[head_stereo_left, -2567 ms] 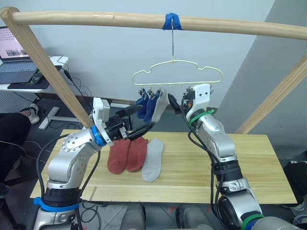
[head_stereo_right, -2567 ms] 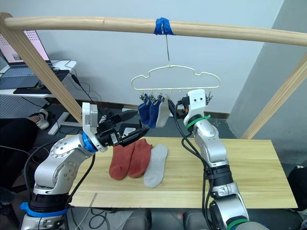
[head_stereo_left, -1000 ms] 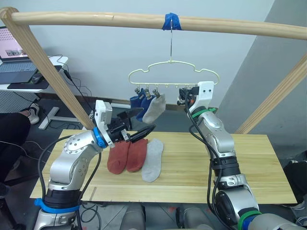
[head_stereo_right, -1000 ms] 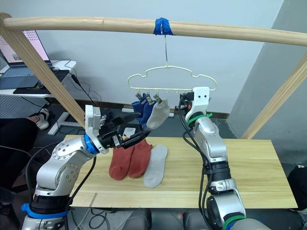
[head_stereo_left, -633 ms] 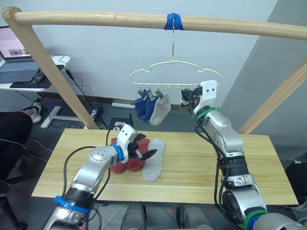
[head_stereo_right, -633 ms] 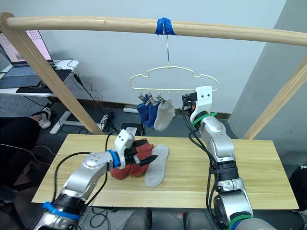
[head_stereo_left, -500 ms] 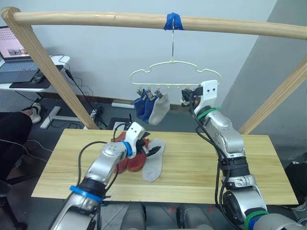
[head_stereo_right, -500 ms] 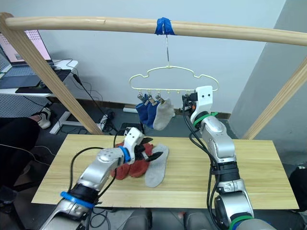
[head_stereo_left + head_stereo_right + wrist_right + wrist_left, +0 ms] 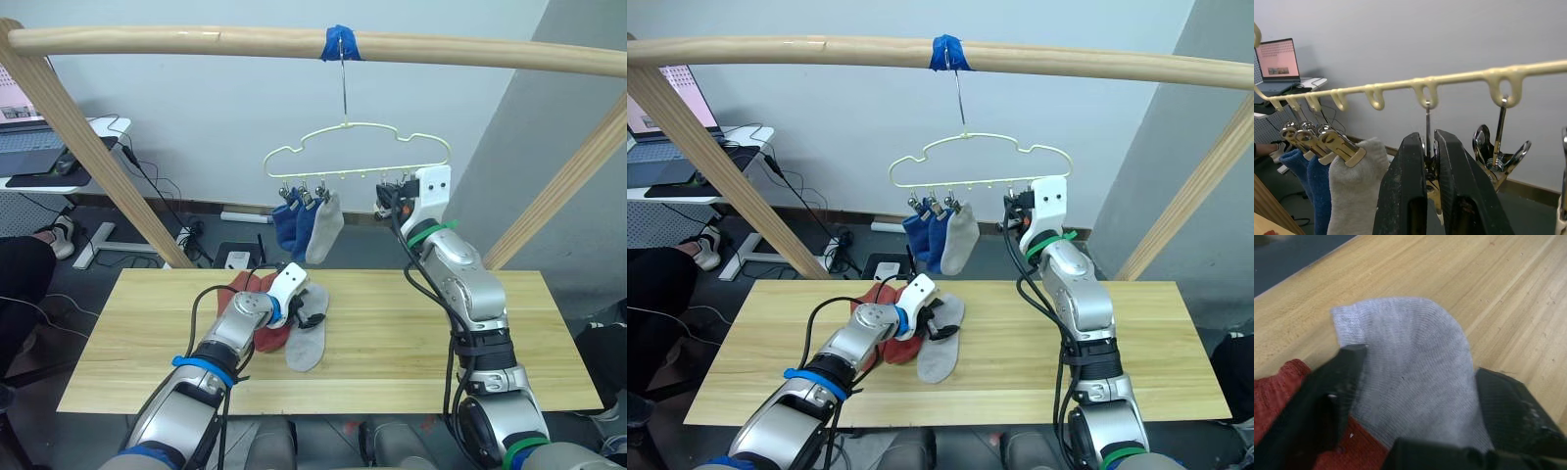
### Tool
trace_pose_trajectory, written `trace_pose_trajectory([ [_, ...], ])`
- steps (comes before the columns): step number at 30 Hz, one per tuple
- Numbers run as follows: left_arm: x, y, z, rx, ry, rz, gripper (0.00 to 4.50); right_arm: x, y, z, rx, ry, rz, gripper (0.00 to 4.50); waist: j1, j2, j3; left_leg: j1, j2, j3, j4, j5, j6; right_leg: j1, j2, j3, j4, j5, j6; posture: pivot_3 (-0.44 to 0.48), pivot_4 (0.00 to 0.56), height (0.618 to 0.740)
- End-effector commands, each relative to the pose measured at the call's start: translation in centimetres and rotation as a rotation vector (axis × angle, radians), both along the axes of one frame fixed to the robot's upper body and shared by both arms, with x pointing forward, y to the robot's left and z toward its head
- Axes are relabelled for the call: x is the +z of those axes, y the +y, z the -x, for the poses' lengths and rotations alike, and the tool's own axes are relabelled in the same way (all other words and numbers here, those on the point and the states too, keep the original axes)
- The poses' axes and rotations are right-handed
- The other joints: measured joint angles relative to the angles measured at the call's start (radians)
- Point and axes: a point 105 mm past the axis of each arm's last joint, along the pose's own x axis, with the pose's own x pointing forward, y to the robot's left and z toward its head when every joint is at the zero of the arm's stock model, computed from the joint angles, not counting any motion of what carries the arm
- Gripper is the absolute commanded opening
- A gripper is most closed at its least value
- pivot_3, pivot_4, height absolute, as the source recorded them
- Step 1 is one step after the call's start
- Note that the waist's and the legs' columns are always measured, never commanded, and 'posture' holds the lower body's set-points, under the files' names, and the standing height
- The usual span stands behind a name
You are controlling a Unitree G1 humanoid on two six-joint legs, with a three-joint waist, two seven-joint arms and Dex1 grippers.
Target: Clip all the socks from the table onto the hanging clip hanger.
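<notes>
Now, over the bench (image 9: 411,352), the left claw (image 9: 1415,396) straddles the grey sock (image 9: 1410,367), unclenched; the right claw (image 9: 1429,191) pinches a hanger clip (image 9: 1426,161). Next: clench, lift.

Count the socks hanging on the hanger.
3: two blue socks and one grey sock hang side by side from clips at the left end of the hanger. More may be hidden behind them.

left end effector (image 9: 312,311) hiding grey sock (image 9: 306,345), red socks (image 9: 263,333)
</notes>
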Motion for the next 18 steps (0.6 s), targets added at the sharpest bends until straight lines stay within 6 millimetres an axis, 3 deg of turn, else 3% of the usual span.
trace_pose_trajectory([
  [1,0.1,-0.5,0.0,-0.044,-0.022,-0.011,2.79,2.0,-0.4,0.3,-0.007,-0.068,-0.014,0.01,0.0,0.0,0.0,0.0,0.0,0.0,0.0,0.0,0.0,0.0,0.0,0.0,0.0,0.0,0.0,-0.065,0.117,0.74],
  [10,1.3,-1.4,0.9,-0.104,-0.079,0.092,0.13,2.2,-0.2,0.0,0.005,-0.07,-0.013,0.01,0.0,0.0,0.0,0.0,0.0,0.0,0.0,0.0,0.0,0.0,0.0,0.0,0.0,0.0,0.0,-0.042,0.121,0.74],
  [13,3.3,-2.3,0.8,-0.127,-0.134,0.179,0.04,2.2,-0.2,-0.1,0.015,-0.061,-0.025,0.01,0.002,0.0,0.0,0.0,0.0,0.0,0.0,0.0,0.0,0.0,0.0,-0.001,0.001,0.0,0.0,-0.036,0.123,0.74],
  [18,9.4,-3.2,0.7,-0.178,-0.328,0.338,0.04,2.0,0.0,0.3,0.099,0.045,-0.09,0.01,0.005,0.0,0.0,0.0,0.0,0.0,0.001,0.0,0.0,0.0,0.0,0.0,0.002,0.0,0.0,-0.022,0.119,0.74],
])
